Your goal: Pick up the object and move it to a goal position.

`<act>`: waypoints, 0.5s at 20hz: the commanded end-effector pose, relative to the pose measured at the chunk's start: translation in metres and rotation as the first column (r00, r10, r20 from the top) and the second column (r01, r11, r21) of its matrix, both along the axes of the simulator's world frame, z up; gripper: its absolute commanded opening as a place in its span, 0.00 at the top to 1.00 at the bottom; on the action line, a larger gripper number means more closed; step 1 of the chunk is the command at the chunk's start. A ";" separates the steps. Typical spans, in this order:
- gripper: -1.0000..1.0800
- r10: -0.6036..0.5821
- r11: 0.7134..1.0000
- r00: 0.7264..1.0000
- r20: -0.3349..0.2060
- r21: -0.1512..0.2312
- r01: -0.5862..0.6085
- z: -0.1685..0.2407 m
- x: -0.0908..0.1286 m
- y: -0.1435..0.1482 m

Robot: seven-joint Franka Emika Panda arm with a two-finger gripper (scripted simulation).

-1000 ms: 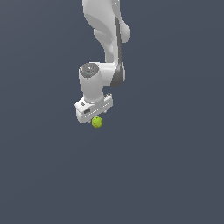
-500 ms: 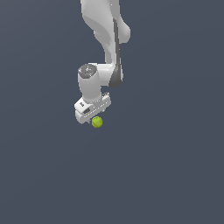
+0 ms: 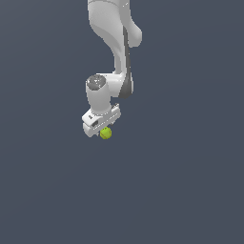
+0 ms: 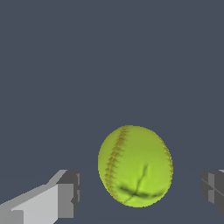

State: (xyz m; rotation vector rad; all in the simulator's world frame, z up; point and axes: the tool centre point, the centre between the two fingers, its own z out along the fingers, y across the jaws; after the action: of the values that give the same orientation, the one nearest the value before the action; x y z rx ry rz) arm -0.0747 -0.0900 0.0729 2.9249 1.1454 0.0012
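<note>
Exterior view: white arm reaching down from the top of the frame, its end effector [image 3: 101,127] low over a plain dark grey floor, a small yellow-green ball [image 3: 106,133] right at the tips, partly tucked under the white body. No goal marker visible anywhere in this view. Contact between tips and ball too small to judge from here. Wrist view: ball [image 4: 135,166] large and close, red stitching curving along one side and a dark crease across its face, sitting in the gap between two grey fingertips [image 4: 69,194]. Clear grey floor showing between the ball and each fingertip, so end effector spread wide and released, nothing clamped. Ball apparently resting on the floor, not lifted, though no shadow to confirm it. Progress, as a judgement: approach and alignment essentially done, with the ball framed between the tips; closing on the ball, lifting it and carrying it to the goal all left to do. Goal location impossible to tell from either view.
</note>
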 end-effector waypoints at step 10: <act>1.00 0.003 1.000 1.000 -0.001 0.000 -0.003 -0.031 0.000 0.000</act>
State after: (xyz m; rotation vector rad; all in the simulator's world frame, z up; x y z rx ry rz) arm -0.0752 -0.0902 0.0424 2.9242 1.1491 -0.0005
